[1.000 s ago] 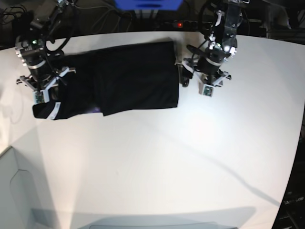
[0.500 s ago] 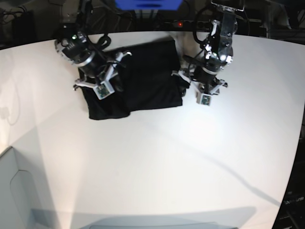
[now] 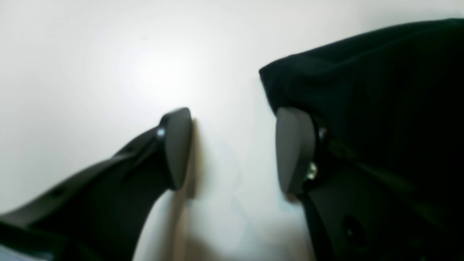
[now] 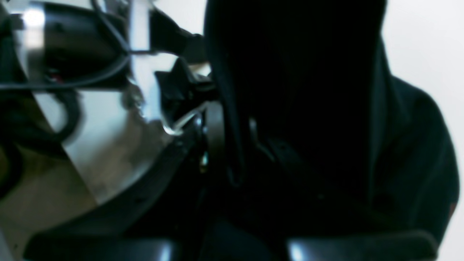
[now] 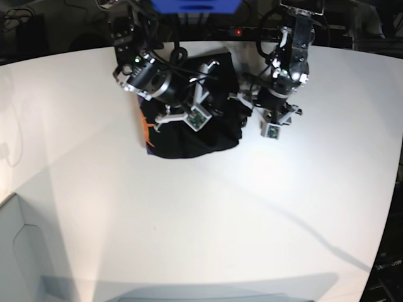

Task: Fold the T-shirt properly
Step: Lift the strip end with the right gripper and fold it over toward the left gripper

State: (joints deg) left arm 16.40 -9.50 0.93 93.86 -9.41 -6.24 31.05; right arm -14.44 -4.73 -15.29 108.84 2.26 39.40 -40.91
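In the left wrist view, the left gripper (image 3: 232,152) is seen with its jaws spread over bare white worktop (image 3: 108,65); nothing is held between them. The large black cloth T-shirt (image 3: 380,90) lies at 2 o'clock, its corner just beside the right-hand pad. If the jaws are closed from here, only air is likely to be caught, since the hem sits outside the gap.

In the right wrist view, the right gripper (image 4: 232,137) is shown with its jaws pressed together on a dark fold of the T-shirt, which hangs across the frame from 12 to 4 o'clock. A thin pinch near the edge could slip, and the carried layer would drop short.

In the base view, the T-shirt is bunched at 12 o'clock on the worktop, an orange print showing at its 9 o'clock edge. An uneven fold is judged the main risk, because only one side is gripped.
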